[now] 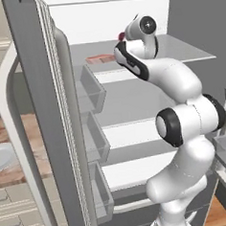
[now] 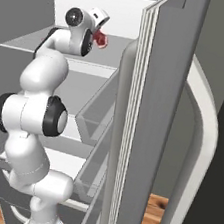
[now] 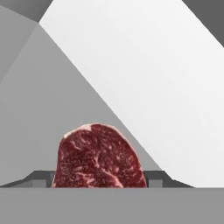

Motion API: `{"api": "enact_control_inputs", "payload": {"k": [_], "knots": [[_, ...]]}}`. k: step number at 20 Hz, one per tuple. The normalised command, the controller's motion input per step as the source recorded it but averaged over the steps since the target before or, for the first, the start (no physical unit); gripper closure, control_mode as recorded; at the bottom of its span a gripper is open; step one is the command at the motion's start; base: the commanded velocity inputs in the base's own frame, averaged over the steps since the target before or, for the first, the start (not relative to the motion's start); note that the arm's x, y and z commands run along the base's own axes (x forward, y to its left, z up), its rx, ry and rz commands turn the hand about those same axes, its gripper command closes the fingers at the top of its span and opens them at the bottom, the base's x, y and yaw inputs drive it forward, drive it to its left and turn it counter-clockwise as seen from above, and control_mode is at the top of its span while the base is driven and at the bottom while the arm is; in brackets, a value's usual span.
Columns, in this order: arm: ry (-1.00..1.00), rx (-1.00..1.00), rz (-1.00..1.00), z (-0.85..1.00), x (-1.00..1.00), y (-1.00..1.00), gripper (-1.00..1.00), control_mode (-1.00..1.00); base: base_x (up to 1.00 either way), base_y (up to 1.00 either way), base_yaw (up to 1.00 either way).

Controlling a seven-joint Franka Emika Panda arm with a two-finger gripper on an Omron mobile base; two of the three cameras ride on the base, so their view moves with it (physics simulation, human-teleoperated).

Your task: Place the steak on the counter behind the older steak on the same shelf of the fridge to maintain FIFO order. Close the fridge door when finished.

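While the arm reaches up into the open fridge (image 1: pixel 134 108), the tool pinches the steak (image 3: pixel 98 157).
Left base: the folded arm's wrist is above the top shelf (image 1: pixel 177 50), near the older steak (image 1: pixel 100 59). Right base: the steak (image 2: pixel 101 39) at the tool (image 2: pixel 99 34). Hand: the steak upright between the fingers.

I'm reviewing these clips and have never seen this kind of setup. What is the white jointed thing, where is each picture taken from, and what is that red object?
These are rendered pictures, not real footage. The white jointed thing is a robot arm on a driving base, reaching into an open fridge. Two pictures come from cameras on the base, behind the arm to its left and right. The third looks along the gripper from the hand. The red object is a raw steak, held in the gripper above the top shelf, near the white back wall. On that shelf, in the left picture, lies a paler older steak. The fridge door stands open.
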Motion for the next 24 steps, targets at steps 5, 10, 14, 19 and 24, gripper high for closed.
{"api": "enact_control_inputs", "payload": {"k": [5, 10, 14, 19, 24], "knots": [[0.00, 0.00, 0.00, -0.06, 0.15, 0.00, 1.00, -1.00, 0.00, 0.00, 0.00], [0.00, 0.00, 0.00, -0.10, 0.19, 0.00, 1.00, -1.00, 0.00, 0.00, 0.00], [0.02, 0.00, 0.00, -0.11, 0.31, 0.03, -1.00, -1.00, 0.00, 0.00, 0.00], [0.01, 0.00, 0.00, -0.03, 0.06, 0.00, -1.00, -1.00, 0.00, 0.00, 0.00], [0.00, 0.00, 0.00, 0.00, 0.00, 0.02, -1.00, -1.00, 0.00, 0.00, 0.00]]}}
